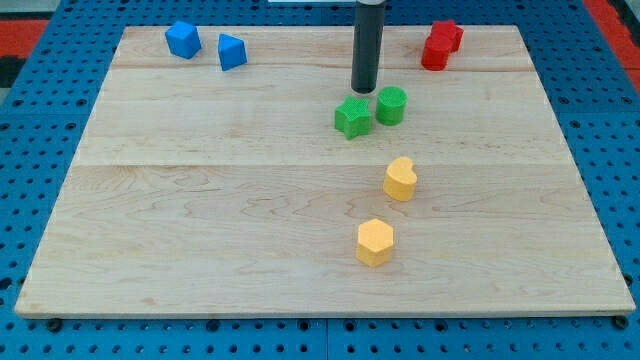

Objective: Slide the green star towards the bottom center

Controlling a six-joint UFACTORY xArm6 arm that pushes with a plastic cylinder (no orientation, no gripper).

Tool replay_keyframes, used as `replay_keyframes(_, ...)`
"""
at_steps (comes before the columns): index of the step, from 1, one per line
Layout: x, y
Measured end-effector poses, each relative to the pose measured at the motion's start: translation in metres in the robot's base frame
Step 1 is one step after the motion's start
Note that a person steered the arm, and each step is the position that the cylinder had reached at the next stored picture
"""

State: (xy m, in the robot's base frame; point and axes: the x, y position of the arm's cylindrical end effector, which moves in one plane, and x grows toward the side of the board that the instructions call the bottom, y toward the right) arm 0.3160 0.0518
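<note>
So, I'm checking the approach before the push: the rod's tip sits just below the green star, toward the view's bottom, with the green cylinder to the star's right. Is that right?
Not quite. In the camera view my tip sits just above the green star, toward the view's top, not below it. The green cylinder is indeed to the star's right.

lab bench, blue pegboard (40, 40), wooden board (200, 200)
</note>
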Motion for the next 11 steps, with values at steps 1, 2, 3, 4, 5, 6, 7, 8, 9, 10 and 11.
replay_keyframes(1,0.000,-0.006)
replay_keyframes(2,0.035,-0.035)
replay_keyframes(3,0.062,-0.063)
replay_keyframes(4,0.060,-0.061)
replay_keyframes(5,0.055,-0.029)
replay_keyframes(6,0.055,0.015)
replay_keyframes(7,0.066,0.042)
replay_keyframes(8,0.081,0.019)
replay_keyframes(9,0.086,-0.047)
replay_keyframes(10,0.112,-0.064)
replay_keyframes(11,0.102,-0.055)
